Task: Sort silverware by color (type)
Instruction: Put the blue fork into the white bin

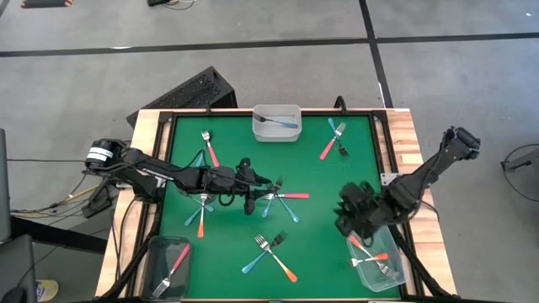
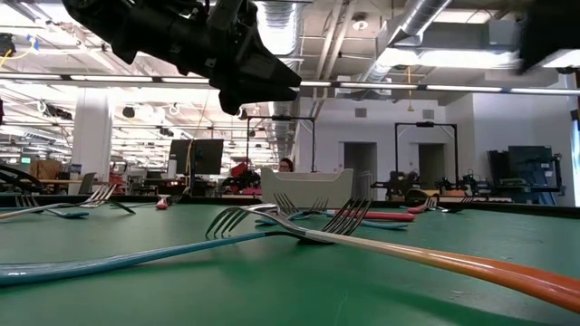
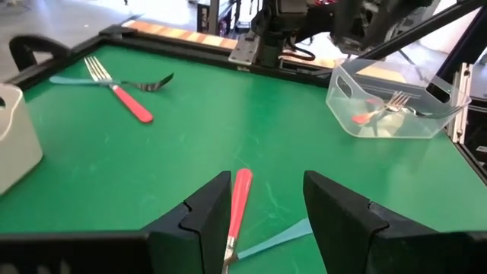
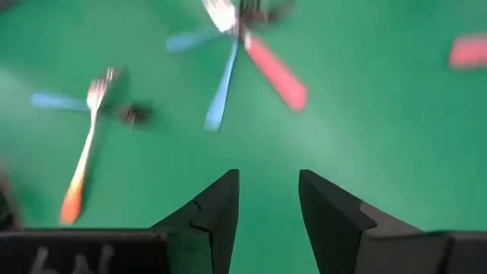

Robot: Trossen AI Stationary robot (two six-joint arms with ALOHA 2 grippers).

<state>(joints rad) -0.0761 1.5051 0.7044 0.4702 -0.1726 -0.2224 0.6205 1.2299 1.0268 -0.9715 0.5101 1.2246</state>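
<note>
The silverware lies scattered on the green mat in crossed pairs and small clusters. One cluster of pink-red and light blue forks [image 1: 282,198] is at the centre. My left gripper [image 1: 257,194] hovers open just left of that cluster. A pink-red handle [image 3: 239,202] lies on the mat between its fingers [image 3: 199,221], untouched. My right gripper [image 4: 268,190] is open with nothing in it. It points down at the mat beside the near-right container [image 1: 381,263], which holds orange forks [image 3: 380,108]. An orange and a blue fork [image 1: 269,252] cross near the front.
A whitish-grey container [image 1: 276,123] at the far middle holds a blue fork. Another [image 1: 168,265] at the near left holds a pink-red fork. More fork pairs lie at the far left [image 1: 206,148], far right [image 1: 333,140] and left [image 1: 200,215]. A raised black rim [image 1: 164,168] borders the mat.
</note>
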